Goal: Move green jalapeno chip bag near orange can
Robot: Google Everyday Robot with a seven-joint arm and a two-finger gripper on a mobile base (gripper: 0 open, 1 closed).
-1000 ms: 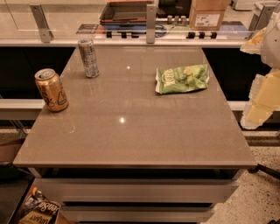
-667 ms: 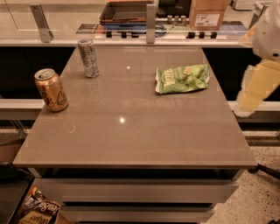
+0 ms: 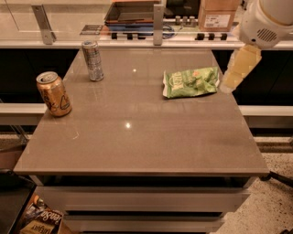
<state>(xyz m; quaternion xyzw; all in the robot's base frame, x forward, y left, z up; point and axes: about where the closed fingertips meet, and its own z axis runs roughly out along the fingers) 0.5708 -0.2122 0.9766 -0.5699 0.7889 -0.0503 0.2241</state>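
Note:
The green jalapeno chip bag (image 3: 190,82) lies flat on the grey table (image 3: 137,137), at the far right. The orange can (image 3: 54,93) stands upright at the table's left edge, far from the bag. My gripper (image 3: 229,83) hangs from the white arm (image 3: 268,20) at the table's right edge. It sits just right of the bag, with its pale tip pointing down and left. It holds nothing that I can see.
A taller silver-grey can (image 3: 93,60) stands at the back left of the table. A counter with a dark tray (image 3: 132,11) and a cardboard box (image 3: 217,13) runs behind it. A snack bag lies on the floor at front left.
The arm has swung in from the far right, up and leftward, so the gripper is now beside the chip bag. The bag and both cans have not moved.

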